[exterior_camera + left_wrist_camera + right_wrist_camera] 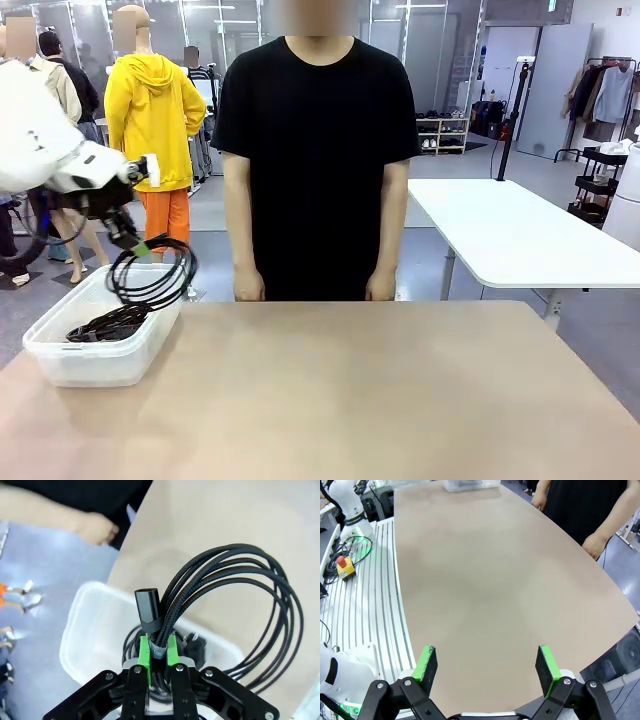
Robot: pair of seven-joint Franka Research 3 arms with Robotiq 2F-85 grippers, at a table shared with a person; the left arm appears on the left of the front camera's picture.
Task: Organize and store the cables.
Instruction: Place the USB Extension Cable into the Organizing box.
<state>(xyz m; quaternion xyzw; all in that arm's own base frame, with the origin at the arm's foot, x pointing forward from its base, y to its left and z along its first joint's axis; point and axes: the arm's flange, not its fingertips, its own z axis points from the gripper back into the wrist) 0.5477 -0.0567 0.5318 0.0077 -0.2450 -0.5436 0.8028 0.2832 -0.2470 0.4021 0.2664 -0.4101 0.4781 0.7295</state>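
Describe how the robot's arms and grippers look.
The left arm is glossy white with a thick black hose looping below. The left gripper and right gripper share a build: black bolted linkages, silver screws, two fingers with bright green pads.

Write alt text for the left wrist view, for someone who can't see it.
The left pincer is shut on a coiled black cable, holding it over a clear plastic bin that has more cables inside. A person's hand is at the tan table's far edge.
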